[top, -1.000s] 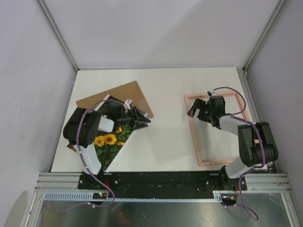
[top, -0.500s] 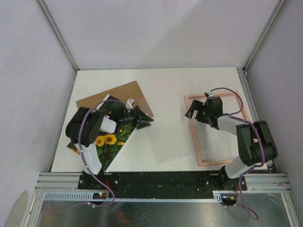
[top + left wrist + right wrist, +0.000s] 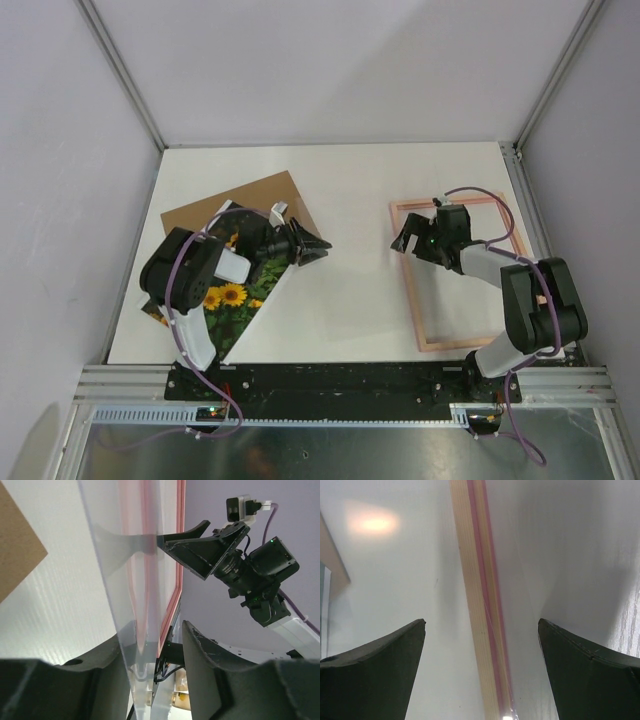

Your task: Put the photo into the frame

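Sunflower photo (image 3: pixel 232 297) lies flat at the desk's (image 3: pixel 350 180) 8 o'clock under my left arm, overlapping the brown backing board (image 3: pixel 255 197). Pink frame (image 3: pixel 410 290) at 4 o'clock, well apart. My left hand (image 3: pixel 312 247) is half-narrowed around a clear sheet's (image 3: pixel 125 580) edge, with a gap on one side. My right hand (image 3: pixel 405 232) is wide, straddling the frame's left rail.

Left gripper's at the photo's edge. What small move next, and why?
Probably close the left gripper. In its wrist view the edge of a clear sheet stands between the fingers with a gap on one side, so nothing looks gripped yet.
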